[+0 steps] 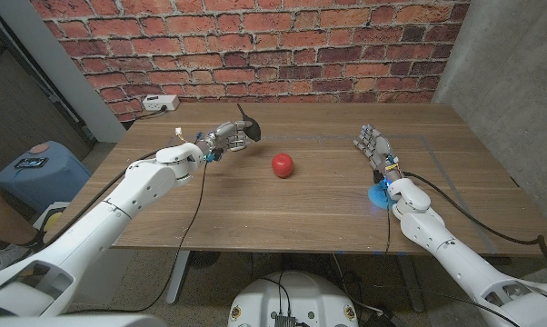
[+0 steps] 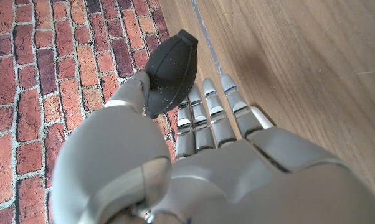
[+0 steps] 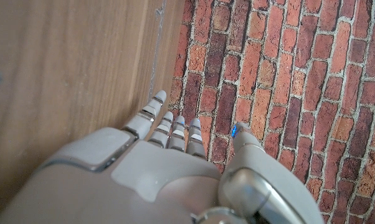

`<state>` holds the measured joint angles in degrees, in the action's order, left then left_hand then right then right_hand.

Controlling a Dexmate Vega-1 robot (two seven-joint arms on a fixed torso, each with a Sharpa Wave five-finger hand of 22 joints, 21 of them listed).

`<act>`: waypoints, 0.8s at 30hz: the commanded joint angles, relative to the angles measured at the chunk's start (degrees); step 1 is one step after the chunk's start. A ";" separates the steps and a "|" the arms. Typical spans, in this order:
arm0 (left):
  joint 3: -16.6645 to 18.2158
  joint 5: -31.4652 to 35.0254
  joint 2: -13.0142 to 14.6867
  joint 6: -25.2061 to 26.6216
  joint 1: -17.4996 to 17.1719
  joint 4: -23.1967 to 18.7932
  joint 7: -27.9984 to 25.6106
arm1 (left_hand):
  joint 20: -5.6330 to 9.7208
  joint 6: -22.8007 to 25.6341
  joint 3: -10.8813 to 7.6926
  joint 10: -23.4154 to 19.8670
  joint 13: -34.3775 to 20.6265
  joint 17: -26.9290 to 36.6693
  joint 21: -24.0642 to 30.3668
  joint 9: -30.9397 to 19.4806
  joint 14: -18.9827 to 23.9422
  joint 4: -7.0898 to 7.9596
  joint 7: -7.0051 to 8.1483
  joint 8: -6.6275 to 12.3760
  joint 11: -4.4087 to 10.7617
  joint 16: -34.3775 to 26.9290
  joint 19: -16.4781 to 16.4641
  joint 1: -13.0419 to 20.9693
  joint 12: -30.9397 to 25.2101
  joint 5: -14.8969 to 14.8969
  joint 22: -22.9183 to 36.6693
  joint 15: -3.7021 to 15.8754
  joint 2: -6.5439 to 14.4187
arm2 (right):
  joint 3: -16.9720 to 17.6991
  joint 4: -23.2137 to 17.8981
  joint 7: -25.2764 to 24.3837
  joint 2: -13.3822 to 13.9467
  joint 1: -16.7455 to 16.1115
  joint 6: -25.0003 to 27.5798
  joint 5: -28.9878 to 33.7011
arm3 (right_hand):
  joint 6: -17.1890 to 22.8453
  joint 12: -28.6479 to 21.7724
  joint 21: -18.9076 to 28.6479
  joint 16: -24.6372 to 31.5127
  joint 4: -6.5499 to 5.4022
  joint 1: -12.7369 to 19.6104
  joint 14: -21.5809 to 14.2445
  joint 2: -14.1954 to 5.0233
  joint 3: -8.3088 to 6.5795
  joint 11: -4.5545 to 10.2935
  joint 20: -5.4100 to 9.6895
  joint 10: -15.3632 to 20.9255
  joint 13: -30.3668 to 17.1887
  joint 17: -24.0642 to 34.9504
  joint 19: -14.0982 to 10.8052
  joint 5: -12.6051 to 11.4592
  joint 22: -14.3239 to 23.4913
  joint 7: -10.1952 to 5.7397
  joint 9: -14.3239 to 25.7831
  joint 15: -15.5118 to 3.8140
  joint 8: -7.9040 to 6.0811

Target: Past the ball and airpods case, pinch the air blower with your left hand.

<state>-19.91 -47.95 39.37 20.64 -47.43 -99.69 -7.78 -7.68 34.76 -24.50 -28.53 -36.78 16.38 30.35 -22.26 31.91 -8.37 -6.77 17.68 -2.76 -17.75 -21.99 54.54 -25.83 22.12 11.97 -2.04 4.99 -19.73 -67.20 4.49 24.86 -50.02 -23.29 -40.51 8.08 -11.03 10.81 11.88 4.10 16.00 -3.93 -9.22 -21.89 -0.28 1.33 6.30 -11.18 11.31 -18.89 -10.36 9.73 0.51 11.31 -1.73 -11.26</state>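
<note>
Head view. My left hand (image 1: pixel 226 138) is out over the far left part of the wooden table (image 1: pixel 292 204), raised off the top. It pinches the black air blower (image 1: pixel 245 129), whose nozzle tip points up and away toward the brick wall (image 1: pixel 255 45). The red ball (image 1: pixel 283 164) sits near the table's middle, right of the blower and a little nearer to me, well apart from both hands. My right hand (image 1: pixel 372 145) stands at the right side with fingers spread and nothing in them. A blue object (image 1: pixel 379 194) lies just beside the right wrist; I cannot tell what it is. A white power strip (image 1: pixel 159 103) sits at the foot of the wall, far left. A blue stool (image 1: pixel 39 168) stands on the floor left of the table. A grey wall (image 1: pixel 510 82) closes the room on the right.

Left wrist view. The air blower (image 2: pixel 170 73) is caught between the thumb (image 2: pixel 130 93) on one side and the fingers (image 2: pixel 213 109) on the other, bulb against them, tapered end pointing away from the palm. The other fingers reach out straight beside it. Table wood and brick wall behind.

Right wrist view. The right hand (image 3: pixel 175 155) holds nothing; its fingers (image 3: pixel 169 127) are extended and slightly apart, thumb off to one side. Table edge and brick wall lie beyond them.
</note>
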 commanded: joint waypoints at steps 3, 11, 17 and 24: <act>-0.47 -2.48 0.78 0.11 1.54 2.17 3.32 | -0.11 -0.24 -0.14 0.50 -0.14 0.33 0.30 -0.18 -0.36 -0.17 -0.20 -0.27 -0.08 0.33 0.45 -0.62 0.17 0.64 0.03 -0.23 0.08 | -0.53 -0.24 -0.87 -1.19 -0.35 -0.94 0.40 | 0.09 -0.25 0.28 0.24 -0.14 0.45 -0.09 -0.17 0.11 -0.33 -0.03 0.03 0.02 0.15 -0.04 0.03 0.08 0.25 0.20 -0.18 -0.32; -0.45 -4.09 0.64 0.07 2.05 3.54 5.25 | -0.08 -0.11 -0.06 0.35 -0.17 0.42 0.37 -0.22 -0.35 -0.21 -0.12 -0.33 0.06 0.30 0.55 -0.76 0.22 0.70 0.01 -0.13 -0.04 | -0.63 -1.24 -1.67 -1.21 -0.61 -1.53 1.08 | 0.12 -0.23 0.29 0.25 -0.13 0.48 -0.12 -0.17 0.12 -0.30 -0.07 0.00 0.02 0.15 -0.06 0.03 0.08 0.26 0.20 -0.21 -0.34; -0.56 -4.46 0.56 -0.20 2.28 3.91 5.79 | -0.17 -0.22 -0.19 0.51 -0.20 0.48 0.39 -0.25 -0.44 -0.19 -0.20 -0.45 0.00 0.33 0.72 -0.76 0.37 0.81 0.00 -0.34 0.17 | -1.06 -0.22 -0.69 -1.37 0.45 -1.50 1.27 | 0.14 -0.23 0.29 0.24 -0.11 0.50 -0.11 -0.18 0.11 -0.31 0.01 0.00 0.02 0.14 -0.09 0.03 0.08 0.31 0.20 -0.19 -0.34; -0.65 -5.34 0.21 -0.09 2.56 4.86 6.47 | -0.14 -0.08 -0.11 0.37 -0.24 0.59 0.47 -0.29 -0.50 -0.20 -0.24 -0.49 0.12 0.30 0.77 -0.89 0.41 0.84 -0.02 -0.34 0.15 | -1.27 0.93 0.30 -1.95 1.64 -2.59 1.47 | 0.15 -0.23 0.27 0.23 -0.10 0.53 -0.10 -0.18 0.11 -0.28 0.07 -0.02 0.02 0.14 -0.05 0.03 0.08 0.30 0.20 -0.14 -0.34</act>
<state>-20.38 -51.82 39.94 20.62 -45.38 -96.13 -2.83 -7.78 34.47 -24.49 -28.01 -36.77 16.64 30.35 -22.40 31.61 -8.38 -7.05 17.22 -2.86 -17.75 -21.48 54.03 -25.62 22.69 11.98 -2.35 4.89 -20.52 -67.61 3.76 23.56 -49.92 -24.90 -39.48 8.08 -11.03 10.81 11.88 4.10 16.00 -3.93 -9.23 -21.89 -0.28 1.33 6.30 -11.18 11.31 -18.89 -10.36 9.73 0.51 11.31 -1.73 -11.26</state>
